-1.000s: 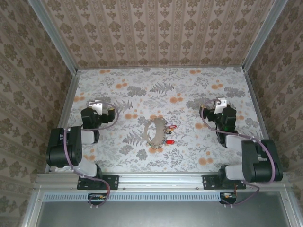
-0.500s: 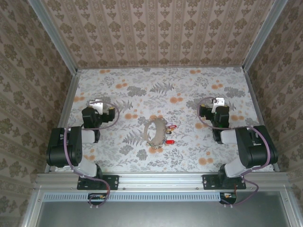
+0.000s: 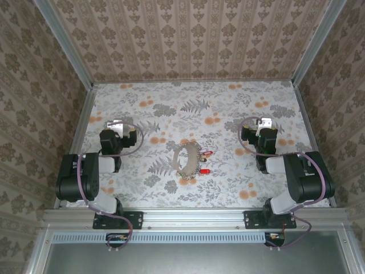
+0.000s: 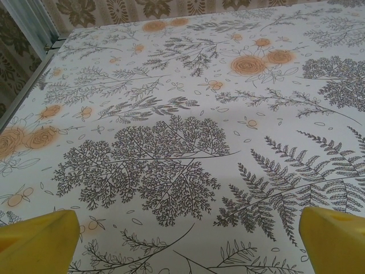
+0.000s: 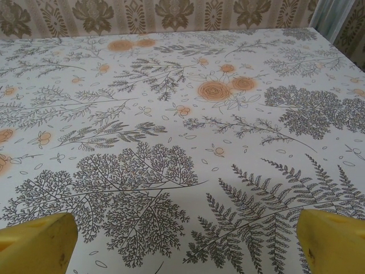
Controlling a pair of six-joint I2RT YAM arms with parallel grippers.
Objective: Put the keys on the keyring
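The keyring (image 3: 185,158), a pale chain-like loop, lies at the middle of the floral table. Two red-headed keys (image 3: 205,170) lie just right of it, one near the loop's top right (image 3: 207,153) and one lower down. My left gripper (image 3: 116,124) hovers well to the left of the loop, open, with only tablecloth between its yellow fingertips (image 4: 37,240). Well to the right of the keys my right gripper (image 3: 263,122) is likewise open, its yellow fingertips (image 5: 331,242) spread wide over bare cloth.
Patterned walls enclose the table (image 3: 194,108) at the back and both sides, with metal rails along the edges. Both arm bases sit at the near edge.
The right arm has swung its elbow and pulled its gripper slightly back and left. The left gripper has crept a little. Keyring and keys have not moved.
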